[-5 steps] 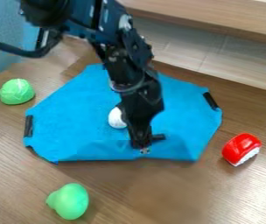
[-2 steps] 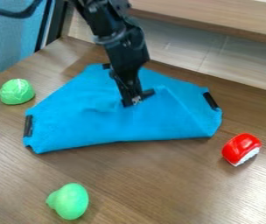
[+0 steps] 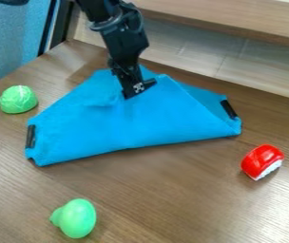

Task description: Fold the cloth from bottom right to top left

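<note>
My gripper (image 3: 133, 91) hangs over the upper middle of the blue cloth (image 3: 125, 123), raised well above the table, shut on the cloth's lifted front edge. That flap lies folded back over the cloth, leaving a slanting front fold from the lower left to the right corner. Black clips sit at the left and right corners. The white object seen earlier on the cloth is hidden under the flap.
A green lettuce-like toy (image 3: 18, 99) sits at the upper left, a green pear-shaped toy (image 3: 74, 218) at the lower left, and a red and white toy (image 3: 263, 162) at the right. A wooden ledge (image 3: 236, 23) runs behind the table.
The gripper has moved up and slightly left, drawing the cloth's front edge back over its middle. The white object has become covered. The toys have stayed put.
</note>
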Robot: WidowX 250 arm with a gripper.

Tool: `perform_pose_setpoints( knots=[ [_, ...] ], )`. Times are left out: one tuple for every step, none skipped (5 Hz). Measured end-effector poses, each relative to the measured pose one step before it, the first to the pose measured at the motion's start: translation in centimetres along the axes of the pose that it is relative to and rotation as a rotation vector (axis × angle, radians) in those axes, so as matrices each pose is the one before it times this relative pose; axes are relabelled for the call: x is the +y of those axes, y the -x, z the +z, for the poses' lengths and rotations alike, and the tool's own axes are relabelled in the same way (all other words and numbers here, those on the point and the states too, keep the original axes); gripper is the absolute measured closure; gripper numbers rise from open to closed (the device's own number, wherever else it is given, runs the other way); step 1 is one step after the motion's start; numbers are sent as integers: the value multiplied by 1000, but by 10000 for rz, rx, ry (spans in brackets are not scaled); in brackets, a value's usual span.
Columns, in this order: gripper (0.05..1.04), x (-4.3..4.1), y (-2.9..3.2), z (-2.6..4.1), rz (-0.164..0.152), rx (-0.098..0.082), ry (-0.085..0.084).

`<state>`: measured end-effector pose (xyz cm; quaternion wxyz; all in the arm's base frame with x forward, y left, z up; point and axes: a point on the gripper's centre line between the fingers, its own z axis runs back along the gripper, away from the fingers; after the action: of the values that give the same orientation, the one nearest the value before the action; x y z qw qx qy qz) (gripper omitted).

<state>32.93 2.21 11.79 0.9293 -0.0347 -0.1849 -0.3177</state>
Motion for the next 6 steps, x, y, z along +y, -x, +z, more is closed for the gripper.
perform_pose_setpoints(
  knots=[
    [1028, 1580, 324, 136, 362, -35, -18],
    [1028, 1061, -68, 39, 113, -26, -52],
    [1028, 1339, -52, -283, 228, 75, 72],
    [1028, 1204, -249, -60, 111, 21, -26],
    [1028, 1510, 165, -401, 248, 90, 32],
    [1028, 1104, -20, -106, 220, -2, -39]
  ],
)
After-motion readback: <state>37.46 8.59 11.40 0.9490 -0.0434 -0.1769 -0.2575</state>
